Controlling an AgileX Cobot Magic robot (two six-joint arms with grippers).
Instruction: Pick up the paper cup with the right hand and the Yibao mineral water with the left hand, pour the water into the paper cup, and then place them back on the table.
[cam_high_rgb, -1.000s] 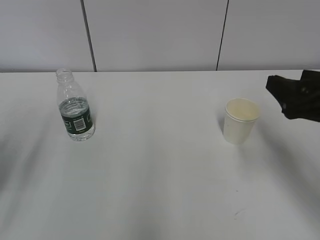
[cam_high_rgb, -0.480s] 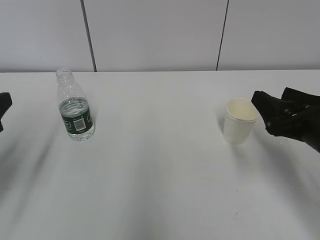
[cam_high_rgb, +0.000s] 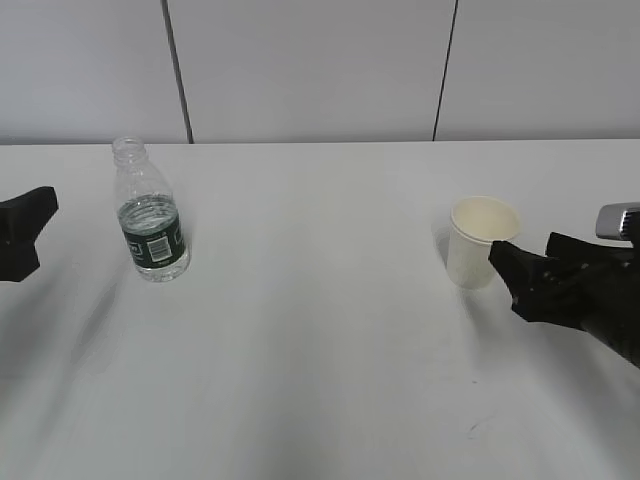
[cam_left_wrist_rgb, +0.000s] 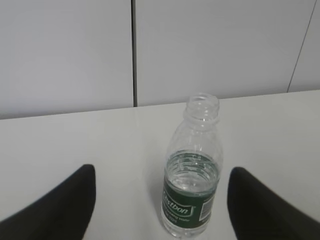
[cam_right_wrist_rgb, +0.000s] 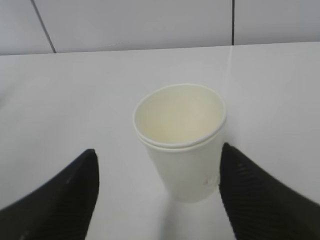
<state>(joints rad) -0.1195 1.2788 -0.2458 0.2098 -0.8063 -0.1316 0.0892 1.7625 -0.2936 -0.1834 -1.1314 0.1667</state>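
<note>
Approach step, nothing gripped; left tool (cam_left_wrist_rgb: 160, 210) spread, lined up short of the Yibao mineral water (cam_high_rgb: 150, 212), upright on the bench (cam_high_rgb: 320, 350); paper cup (cam_high_rgb: 480, 240) stands right, right tool (cam_right_wrist_rgb: 157, 200) spread beside it; next, advance and close both.

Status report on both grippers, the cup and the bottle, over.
Left gripper open, lined up on clear green-labelled plastic water bottle. Right gripper open, closing in on cream paper cup. Both upright on white table. Nothing in the way.
</note>
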